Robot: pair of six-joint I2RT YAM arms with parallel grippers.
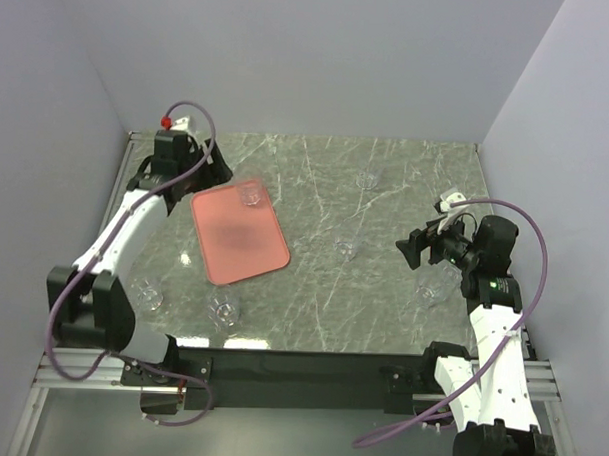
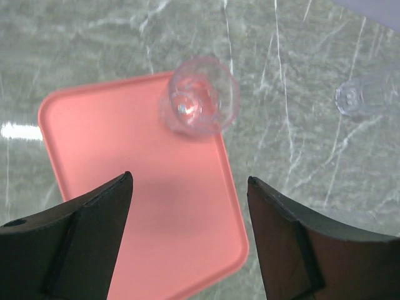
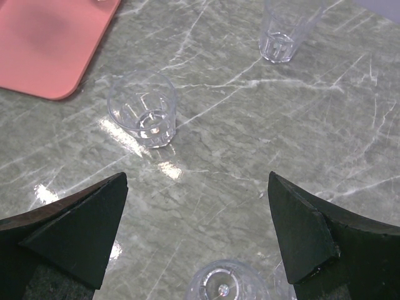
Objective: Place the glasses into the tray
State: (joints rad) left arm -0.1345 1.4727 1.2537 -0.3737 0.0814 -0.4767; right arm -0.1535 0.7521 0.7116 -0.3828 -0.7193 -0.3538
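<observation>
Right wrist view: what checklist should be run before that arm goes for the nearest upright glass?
1. Right gripper open and empty: ok.
2. Small clear round glass ahead stands upright: ok.
3. That glass centred for the grasp: not ok, it sits off to one side.
4. Second clear glass under the wrist cleared: cannot tell.
5. Salmon-pink rectangular plastic tray has room: ok, only one glass in it.
6. Left gripper off the tray: not ok, it hovers open above it.
</observation>
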